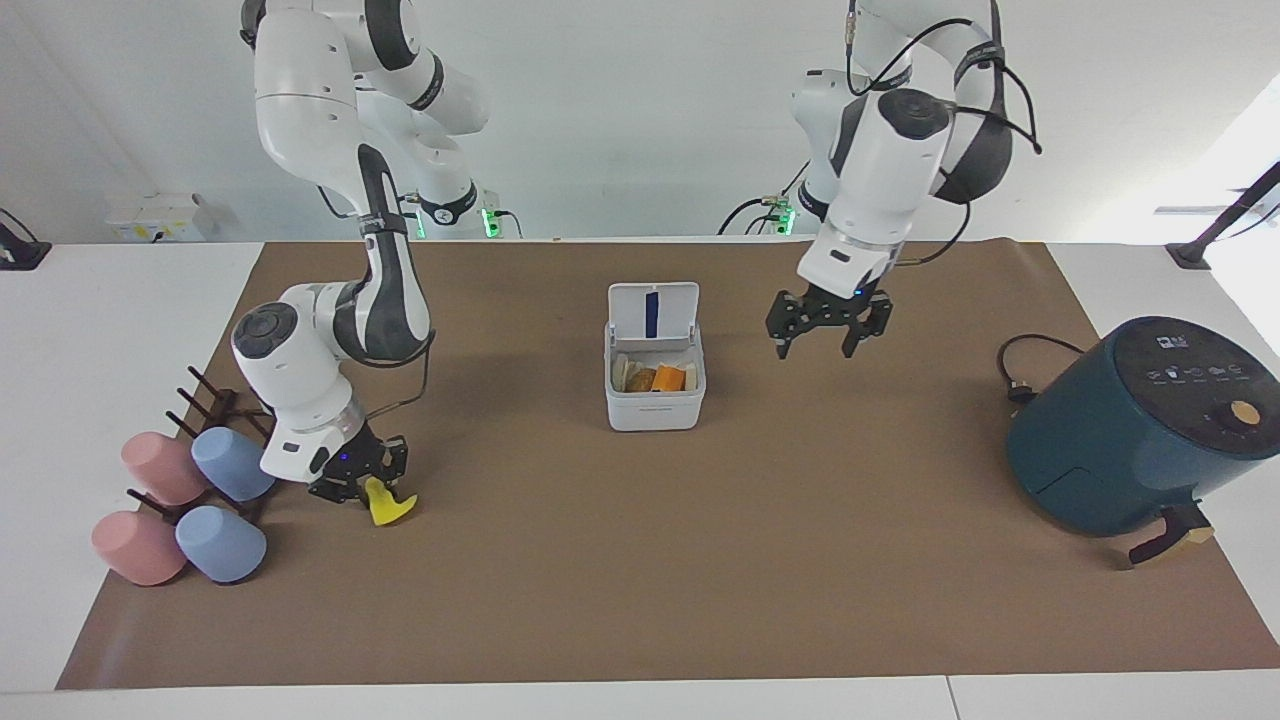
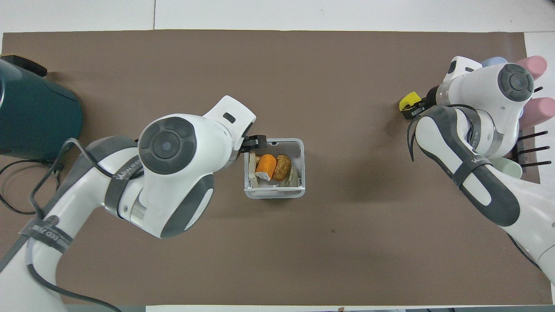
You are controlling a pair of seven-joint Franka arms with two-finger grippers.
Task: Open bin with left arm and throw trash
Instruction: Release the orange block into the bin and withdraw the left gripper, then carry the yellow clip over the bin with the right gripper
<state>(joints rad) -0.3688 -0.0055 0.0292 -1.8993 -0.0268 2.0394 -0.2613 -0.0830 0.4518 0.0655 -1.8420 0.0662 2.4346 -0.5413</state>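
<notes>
The white bin (image 1: pixel 655 408) stands mid-mat with its lid (image 1: pixel 653 310) upright and open, a blue stripe on the lid's inside. In it lie an orange chunk (image 2: pixel 265 165), a brown piece (image 2: pixel 282 167) and a pale wedge (image 2: pixel 294 177). My left gripper (image 1: pixel 828 338) hangs open and empty above the mat, beside the bin toward the left arm's end. My right gripper (image 1: pixel 365 487) is low on the mat by the cups, shut on the yellow chunk (image 1: pixel 388 509), which sticks out past its fingertips.
A dark teal air fryer (image 1: pixel 1130 430) with its cable (image 1: pixel 1022 372) sits at the left arm's end. Pink and blue cups (image 1: pixel 185 500) lie on a dark peg rack (image 1: pixel 205 400) at the right arm's end.
</notes>
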